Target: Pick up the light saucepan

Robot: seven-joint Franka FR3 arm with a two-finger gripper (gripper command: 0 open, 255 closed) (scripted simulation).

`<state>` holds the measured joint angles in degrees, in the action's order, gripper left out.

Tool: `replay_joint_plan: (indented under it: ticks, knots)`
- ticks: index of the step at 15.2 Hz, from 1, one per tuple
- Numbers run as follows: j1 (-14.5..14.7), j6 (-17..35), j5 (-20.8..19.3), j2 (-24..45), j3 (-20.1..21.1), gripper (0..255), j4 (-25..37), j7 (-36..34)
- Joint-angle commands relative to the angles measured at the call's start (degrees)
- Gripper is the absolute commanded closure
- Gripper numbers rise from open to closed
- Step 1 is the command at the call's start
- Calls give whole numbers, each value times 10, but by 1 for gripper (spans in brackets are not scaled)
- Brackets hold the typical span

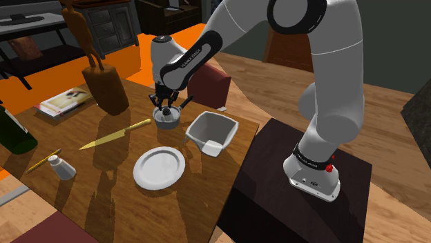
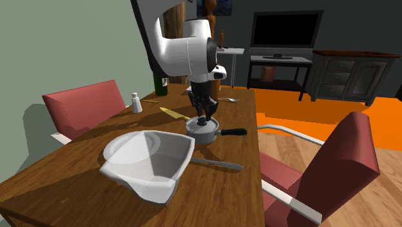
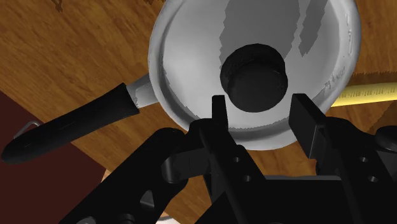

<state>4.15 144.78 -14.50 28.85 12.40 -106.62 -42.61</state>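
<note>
Two steps look left, closing and lifting: the tool (image 3: 259,107) hangs with fingers (image 3: 306,121) spread either side of the black knob (image 3: 254,75) atop the grey saucepan (image 3: 184,57), which rests unlifted on the wooden table (image 3: 70,51) beside a white bowl (image 1: 222,124).

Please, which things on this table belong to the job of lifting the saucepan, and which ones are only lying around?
For the job: grey saucepan, open tool over its lid knob.
Just lying about: white plate, white bowl, yellow knife, shaker, dark bottle, magazine, wooden figure.
</note>
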Motion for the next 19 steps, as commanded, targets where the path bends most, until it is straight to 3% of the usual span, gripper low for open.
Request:
replay_joint_plan:
  ticks: [1, 19]
  knots:
    - [0, 0, 0, 0, 0, 255, 0, 0]
    - [-12, -87, 31, -67, 18, 255, 21, 24]
